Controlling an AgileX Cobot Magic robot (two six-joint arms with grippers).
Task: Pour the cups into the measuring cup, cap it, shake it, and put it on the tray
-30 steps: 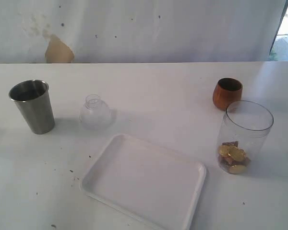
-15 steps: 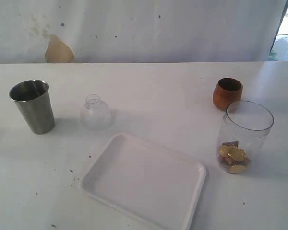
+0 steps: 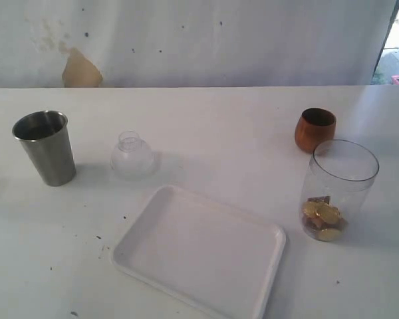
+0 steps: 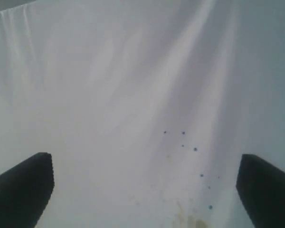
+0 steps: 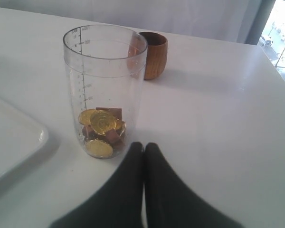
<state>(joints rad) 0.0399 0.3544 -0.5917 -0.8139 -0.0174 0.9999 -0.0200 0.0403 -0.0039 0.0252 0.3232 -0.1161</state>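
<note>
Over the last second nothing on the bench (image 3: 206, 119) has moved. Every item sits where it sat, and neither arm has come into the exterior view.

The tumbler (image 3: 45, 147) stands upright at the far left, and its inside is too dark to tell whether it holds anything. The small clear lid (image 3: 132, 156) rests just to its right, well apart from the measuring cup. The tray (image 3: 199, 249) lies bare in the middle, nearer the camera. The wooden cup (image 3: 314, 129) is upright on the right. The measuring cup (image 3: 339, 189) stands uncapped just in front of it, off the tray, with gold coins (image 3: 322, 219) and a few brown pieces at its bottom. No frosted cup shows in any view.

The left claw (image 4: 145, 180) is spread wide, high up and facing the white wall sheet, with nothing between its fingers. The right claw (image 5: 143, 148) is pressed together and empty, its tips well above the bench, with the measuring cup (image 5: 104, 85) in its view. The wooden cup (image 5: 152, 54) is behind it, and a corner of the tray (image 5: 14, 137) is off to one side.

The stillness reads as a pause between steps. Some contents are already in the measuring cup, yet capping, shaking and placing are all still undone. I judge the next move to be either another pour or fetching the lid. The lid lies on the left arm's side, far from the cup, so it must be carried across.
</note>
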